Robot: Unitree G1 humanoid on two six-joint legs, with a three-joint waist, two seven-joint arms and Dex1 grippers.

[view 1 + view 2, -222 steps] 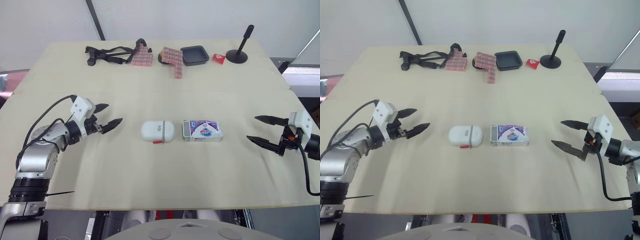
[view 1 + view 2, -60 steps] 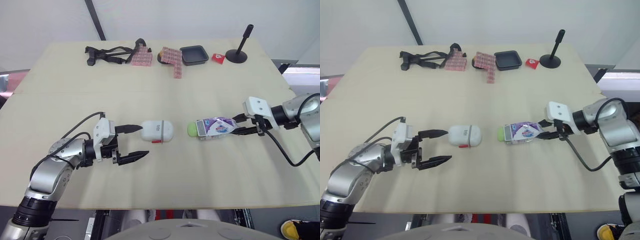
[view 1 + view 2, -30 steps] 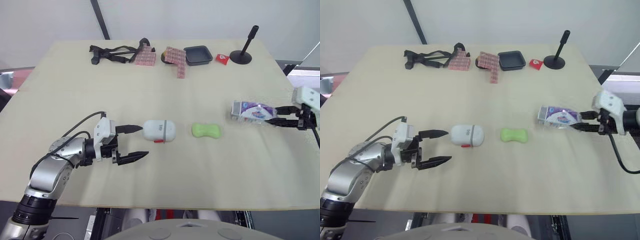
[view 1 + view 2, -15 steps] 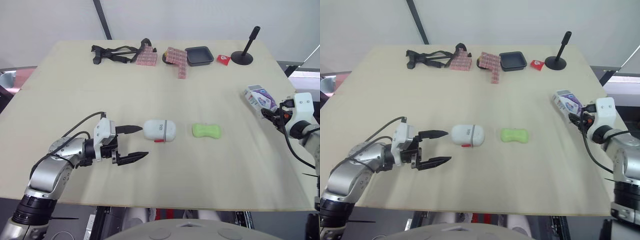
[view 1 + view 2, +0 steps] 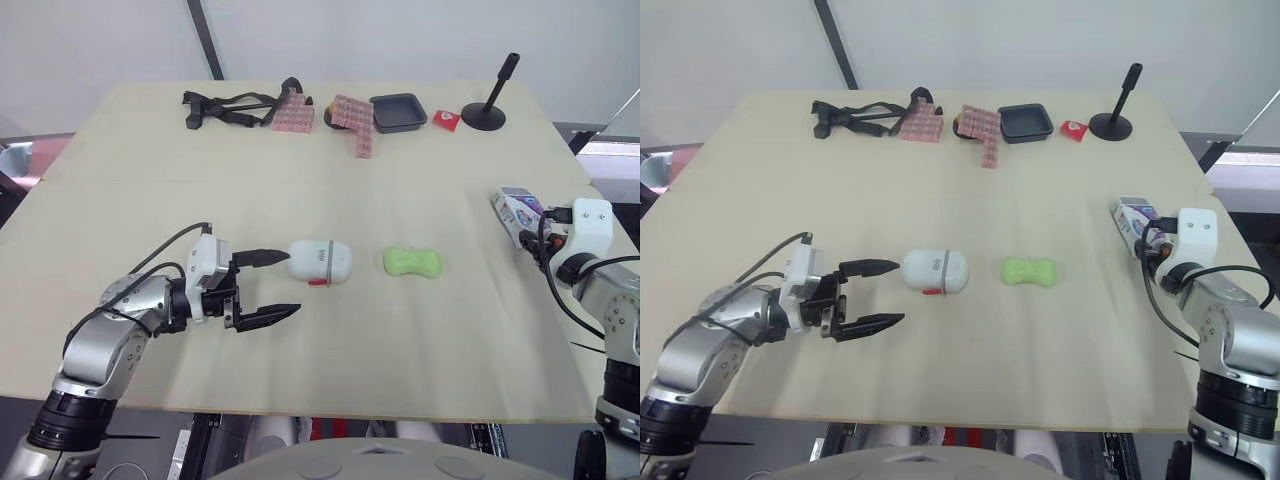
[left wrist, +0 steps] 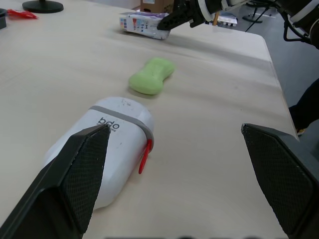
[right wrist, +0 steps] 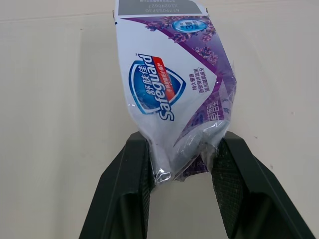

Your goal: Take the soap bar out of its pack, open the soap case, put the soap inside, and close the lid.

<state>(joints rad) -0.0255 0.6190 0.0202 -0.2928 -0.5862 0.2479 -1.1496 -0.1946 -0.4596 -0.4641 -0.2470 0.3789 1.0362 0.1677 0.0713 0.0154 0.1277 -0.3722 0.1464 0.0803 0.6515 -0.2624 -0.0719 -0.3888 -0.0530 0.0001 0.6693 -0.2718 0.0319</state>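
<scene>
The green soap bar [image 5: 413, 262] lies bare on the table, just right of centre. To its left is the white soap case [image 5: 320, 260], shut, with a red clasp on its near side. My left gripper [image 5: 290, 282] is open just left of the case, one finger almost at the case's end. The purple and white soap pack [image 7: 172, 84] is still box-shaped, and my right gripper [image 7: 182, 164] is shut on its crumpled end. The pack [image 5: 517, 211] rests low over the table near the right edge.
Along the far edge are a black strap tool [image 5: 230, 102], two piles of pink blocks [image 5: 355, 118], a black tray [image 5: 398, 110], a red packet [image 5: 447, 120] and a black stand [image 5: 490, 112]. The table's right edge is close to my right gripper.
My right gripper swung the pack away from the soap to the table's right edge and lowered it there. The left arm moved toward the case; the case and the soap stayed put.
</scene>
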